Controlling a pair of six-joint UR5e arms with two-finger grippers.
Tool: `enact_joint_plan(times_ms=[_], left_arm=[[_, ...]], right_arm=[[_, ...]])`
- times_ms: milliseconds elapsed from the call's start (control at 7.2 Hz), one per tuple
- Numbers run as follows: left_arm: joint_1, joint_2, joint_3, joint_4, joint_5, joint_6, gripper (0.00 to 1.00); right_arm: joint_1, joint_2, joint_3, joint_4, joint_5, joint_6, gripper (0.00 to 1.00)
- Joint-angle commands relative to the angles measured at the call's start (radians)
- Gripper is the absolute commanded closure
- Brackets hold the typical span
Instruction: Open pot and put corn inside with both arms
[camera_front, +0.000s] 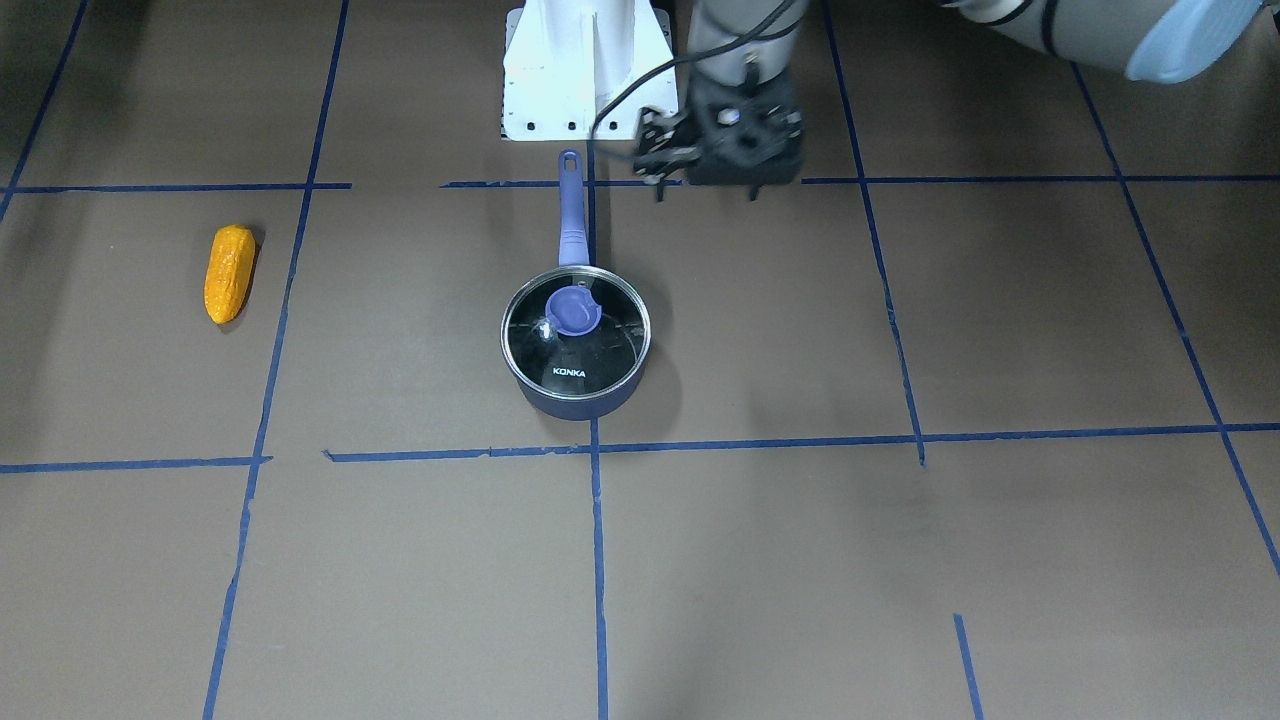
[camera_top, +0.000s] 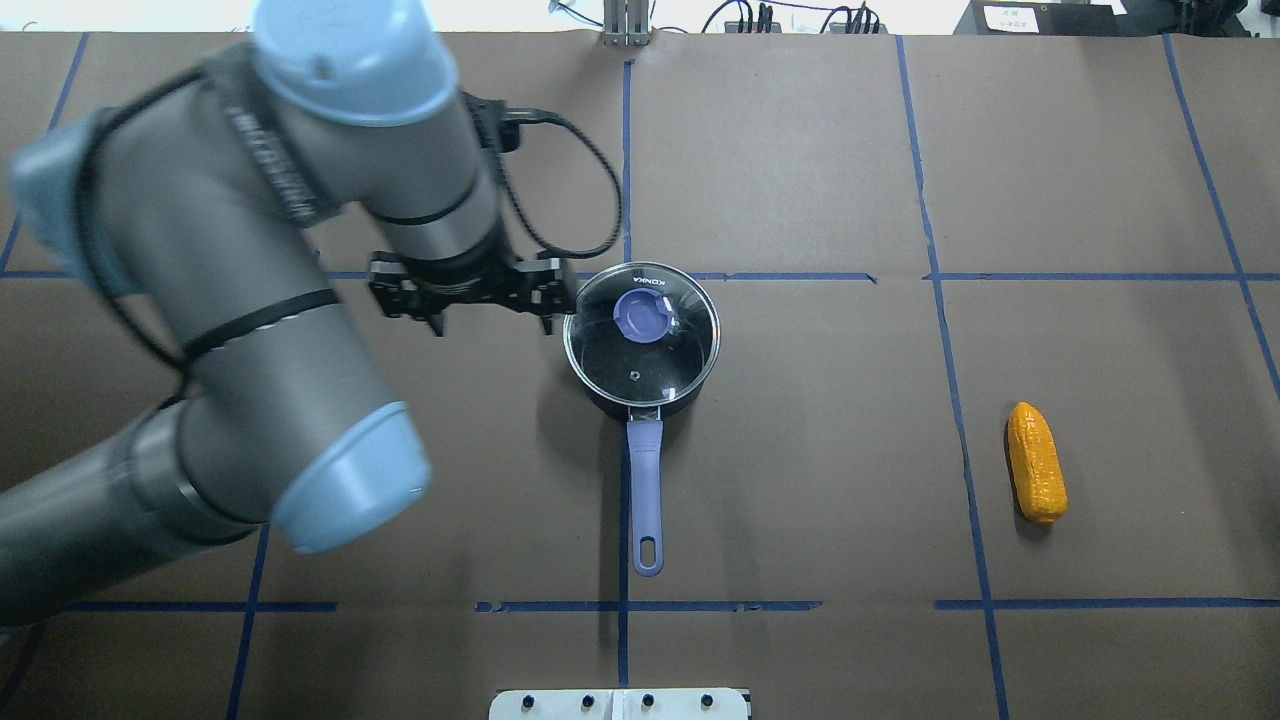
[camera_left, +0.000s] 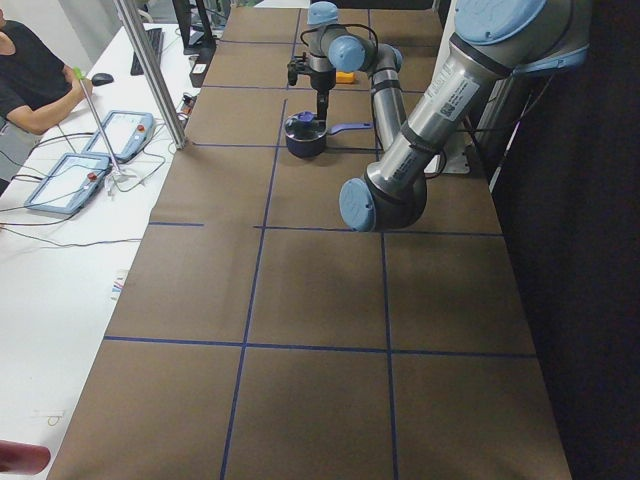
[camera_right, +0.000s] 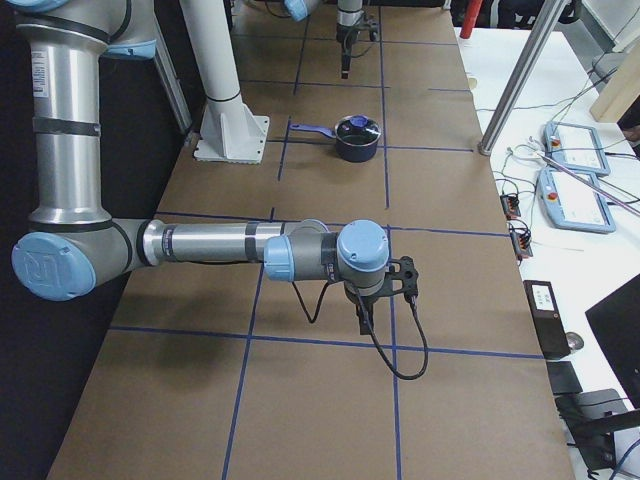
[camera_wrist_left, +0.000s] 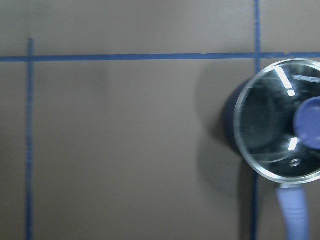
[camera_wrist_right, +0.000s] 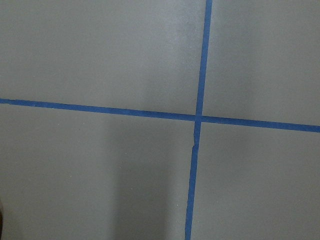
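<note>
The left pincer (camera_top: 490, 300) hangs above the tabletop (camera_top: 800, 450), just beside the pot (camera_top: 640, 345) on the robot's left and clear of it. Its fingers show from above, and they stand apart. The right pincer (camera_right: 362, 320) shows only in the exterior right view, hanging high over bare tabletop well apart from the pot. Its state cannot be told.

The pot stands upright near the table's middle with its glass lid (camera_top: 641, 335) seated, its handle (camera_top: 645, 490) pointing toward the robot's base. The corn cob (camera_top: 1036, 477) lies on its side well to the robot's right, untouched.

Step in hand, as judged: bring the left pincer onto the blue knob (camera_top: 640, 317). To do it well:
- Centre the pincer over the knob before descending.
- Descend vertically and clamp the knob squarely.
- Lift straight up so the pot does not shift.
- Carry the lid leftward, leaving the right side free for the corn.

The left wrist view places the pot at its right edge, which confirms the sideways offset that the side views flatten. The right wrist view shows only crossing blue tape (camera_wrist_right: 197, 118), with no corn. The front-facing view alone reads KONKA upright.
</note>
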Motion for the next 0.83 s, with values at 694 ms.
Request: enact_joint_plan(times_ms=[694], left_arm=[[0.059, -0.138, 0.377, -0.335, 0.045, -0.087, 0.00]], right_arm=[[-0.022, 0.001, 0.000, 0.002, 0.000, 0.000, 0.00]])
